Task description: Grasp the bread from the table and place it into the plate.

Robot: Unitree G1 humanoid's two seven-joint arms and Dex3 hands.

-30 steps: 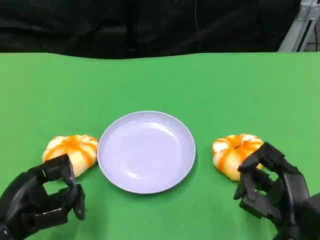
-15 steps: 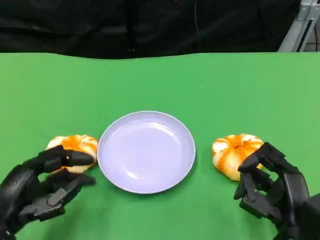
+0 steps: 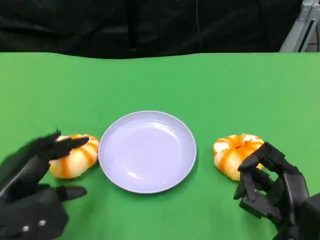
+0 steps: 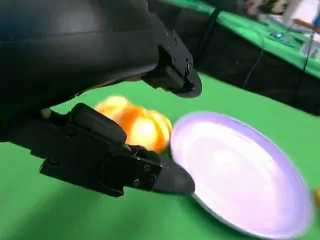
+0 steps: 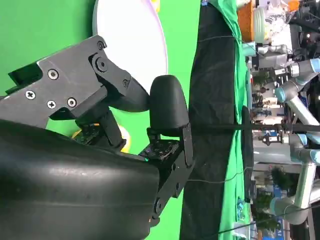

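Green surface (image 3: 160, 80): left hand (image 3: 35, 195) spread open, advanced over left orange-striped bread bun (image 3: 75, 155); grasp imminent, right hand (image 3: 270, 192) curled empty.

A green table (image 3: 160, 80) carries a plate (image 3: 147, 151) (lavender) between two breads (image 3: 74, 155) (image 3: 233, 154).

No text, label, brand or number is legible anywhere.
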